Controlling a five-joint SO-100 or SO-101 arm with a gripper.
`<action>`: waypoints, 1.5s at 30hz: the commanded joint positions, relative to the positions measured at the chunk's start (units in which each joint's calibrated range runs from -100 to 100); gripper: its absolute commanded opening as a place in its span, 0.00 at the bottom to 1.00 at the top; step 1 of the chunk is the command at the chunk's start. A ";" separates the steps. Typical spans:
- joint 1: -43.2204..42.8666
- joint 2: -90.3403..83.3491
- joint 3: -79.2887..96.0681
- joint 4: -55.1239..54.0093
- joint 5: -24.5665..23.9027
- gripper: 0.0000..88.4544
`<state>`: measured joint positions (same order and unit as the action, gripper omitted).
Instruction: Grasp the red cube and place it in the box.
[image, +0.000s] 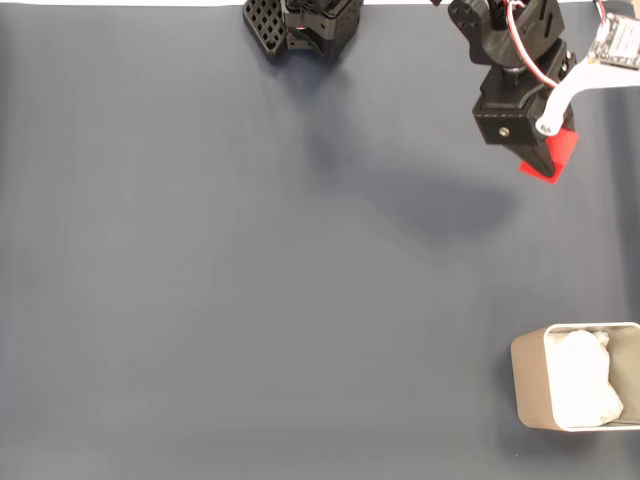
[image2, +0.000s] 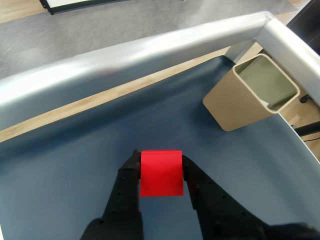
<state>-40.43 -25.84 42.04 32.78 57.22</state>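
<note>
Holding the small bright red plain-faced cube (image2: 161, 173) right now, my black two-finger gripper (image2: 161, 172) is clamped on it with one finger (image2: 129, 176) pressed to each side. In the wrist view the cube sits square between the jaws, up off the dark grey-blue mat (image2: 75, 175). In the fixed view my arm (image: 520, 60) comes in from the top right corner, black body with red and white wires and a white bracket, the gripper tilted down so the cube (image: 553, 158) pokes out at its lower end, and there's a soft shadow on the mat to the left of it.

The beige-grey rounded-corner box (image: 530, 385) with thin walls sits at the bottom right of the fixed view, well apart from the cube, crumpled white paper (image: 583, 390) inside. In the wrist view it's up at the right, ahead of the gripper. A silvery metal rail (image2: 125, 57) edges the mat, with a light wood strip (image2: 100, 97) along it and grey floor beyond.
</note>
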 joint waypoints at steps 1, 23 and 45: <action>1.72 0.62 -5.00 0.09 -0.63 0.09; 9.04 13.44 -26.53 0.34 -2.20 0.08; 14.44 32.08 -52.63 0.34 -3.71 0.08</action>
<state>-26.71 5.08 -4.07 32.78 53.99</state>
